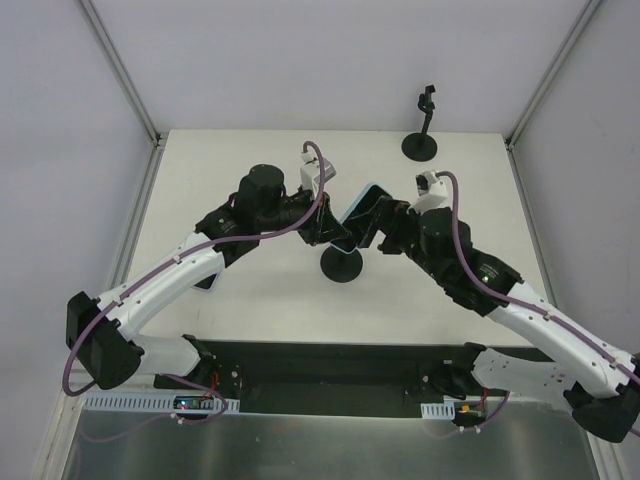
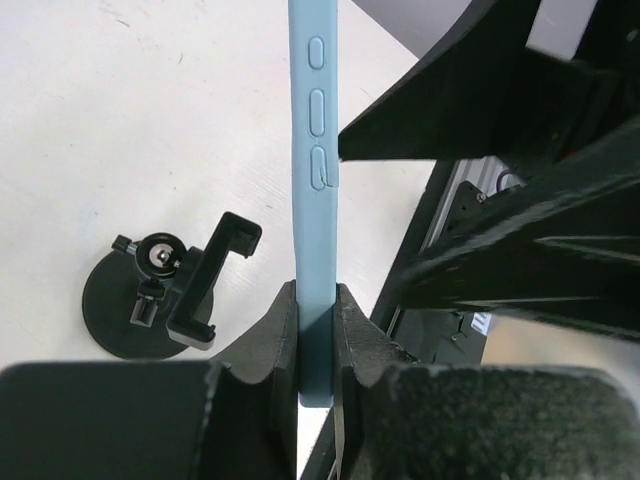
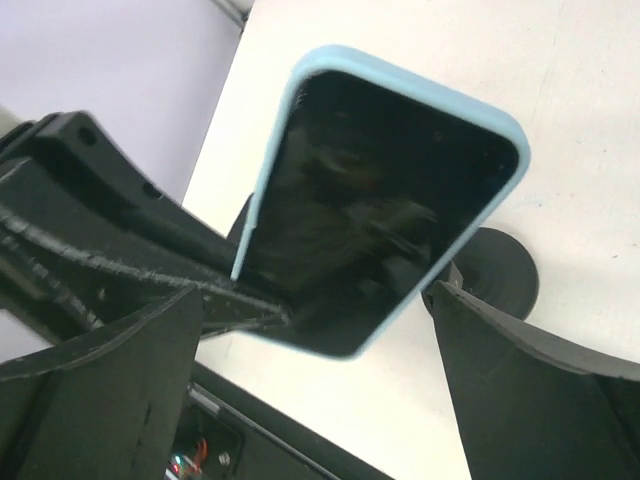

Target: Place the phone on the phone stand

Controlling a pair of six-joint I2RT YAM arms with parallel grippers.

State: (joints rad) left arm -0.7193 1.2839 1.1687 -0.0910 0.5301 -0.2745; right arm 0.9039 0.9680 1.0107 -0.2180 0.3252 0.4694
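The phone (image 1: 362, 203), in a light blue case, is held tilted above the middle of the table. My left gripper (image 1: 327, 230) is shut on its lower end. In the left wrist view the phone (image 2: 314, 190) stands edge-on, pinched between the two pads of the left gripper (image 2: 317, 305). My right gripper (image 1: 377, 225) is open. In its own view the right gripper (image 3: 320, 385) has its fingers spread wide on either side of the phone's dark screen (image 3: 375, 205) without touching it. The phone stand (image 1: 342, 265) has a round black base and sits just below, with its clamp (image 2: 212, 275) left of the phone.
A second black stand (image 1: 422, 140) is at the table's back right edge. The black strip (image 1: 330, 365) carrying the arm bases runs along the near edge. White enclosure walls rise on the left and right sides.
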